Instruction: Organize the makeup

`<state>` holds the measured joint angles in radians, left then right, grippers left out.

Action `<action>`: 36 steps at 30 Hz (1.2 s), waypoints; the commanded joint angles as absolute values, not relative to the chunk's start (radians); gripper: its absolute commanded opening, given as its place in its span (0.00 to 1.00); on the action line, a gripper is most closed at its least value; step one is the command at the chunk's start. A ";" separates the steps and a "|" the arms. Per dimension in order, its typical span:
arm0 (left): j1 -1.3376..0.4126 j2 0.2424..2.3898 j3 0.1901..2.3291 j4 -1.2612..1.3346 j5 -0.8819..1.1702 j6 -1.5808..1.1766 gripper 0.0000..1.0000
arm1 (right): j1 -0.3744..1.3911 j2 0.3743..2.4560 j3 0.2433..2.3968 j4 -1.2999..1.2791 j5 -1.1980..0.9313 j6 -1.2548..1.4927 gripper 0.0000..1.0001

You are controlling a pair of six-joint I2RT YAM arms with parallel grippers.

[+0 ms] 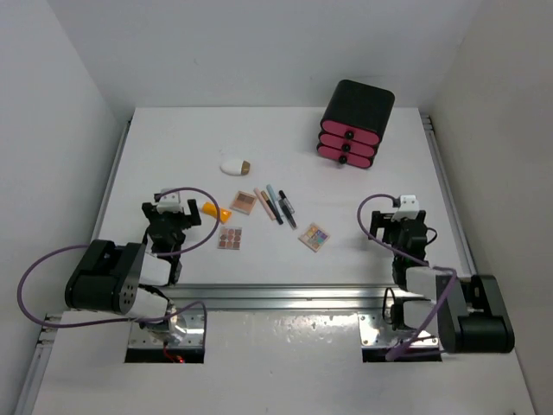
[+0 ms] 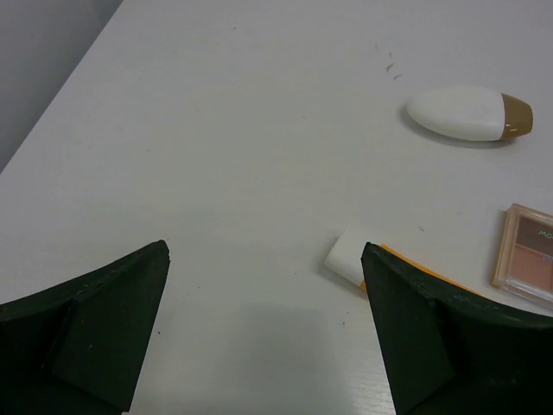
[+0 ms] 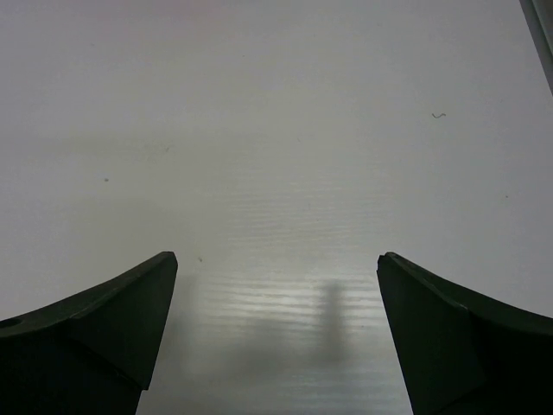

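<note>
Aluminium rail (image 1: 285, 298) runs along the near edge of the white tabletop (image 1: 173, 138), by both arm bases. The left gripper (image 2: 265, 251) sits toward the near-left corner, fingers spread wide with nothing between them. The right gripper (image 3: 278, 256) is near the right edge, likewise spread over bare table. Just beside the left gripper's right-hand finger lies the orange tube with a white cap — the finger hides most of it in the wrist view, and whether the two touch I cannot tell. Its long axis runs roughly left to right.

A little farther in, around the middle of the table, the left palette (image 1: 230, 238) and the right palette (image 1: 314, 236) lie flat and apart, each slightly askew to the edges. Between and just beyond them the beige pencil (image 1: 264, 205), teal pencil (image 1: 274, 204) and black pencil (image 1: 287, 209) lie side by side, nearly parallel, their long axes slanting from far-left to near-right. The far palette (image 1: 244, 202) lies just beside the beige pencil, on its left.

Beyond these, alone, the white oval compact (image 1: 234, 165) lies with its long axis left to right — gold end toward the right edge. Toward the far-right corner stands the black box (image 1: 359, 102), its three pink drawers (image 1: 347, 140) stacked and fronting the near edge, well apart from the makeup.
</note>
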<state>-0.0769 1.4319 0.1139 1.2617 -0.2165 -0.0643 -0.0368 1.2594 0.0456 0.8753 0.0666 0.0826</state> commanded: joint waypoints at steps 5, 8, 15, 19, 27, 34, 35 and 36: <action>-0.069 1.434 0.123 1.315 -0.203 -0.081 1.00 | -0.011 1.014 0.292 0.310 0.191 -0.044 1.00; -0.058 1.283 0.315 0.770 0.074 0.050 1.00 | 0.096 1.054 0.542 0.086 0.465 -0.240 1.00; -0.135 1.230 0.538 0.503 0.005 0.152 1.00 | 0.075 1.227 1.126 -0.472 0.569 -0.098 1.00; -0.167 1.195 0.563 0.512 -0.066 0.190 1.00 | 0.058 1.281 1.172 -0.434 0.153 0.133 1.00; -0.176 1.296 0.825 0.325 -0.054 0.169 1.00 | 0.279 1.590 1.446 -0.535 0.478 0.348 0.90; -0.167 1.325 0.853 0.279 -0.023 0.166 1.00 | 0.311 1.845 1.675 -0.511 0.587 0.512 0.68; -0.167 1.336 0.853 0.279 -0.023 0.178 1.00 | 0.311 1.858 1.692 -0.500 0.601 0.532 0.68; -0.167 1.336 0.853 0.279 -0.032 0.178 1.00 | 0.316 1.893 1.697 -0.482 0.610 0.538 0.68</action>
<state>-0.1688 1.3186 0.8364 0.3111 -0.0399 0.1684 0.3107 1.8568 1.6321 -0.5079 0.5262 0.4374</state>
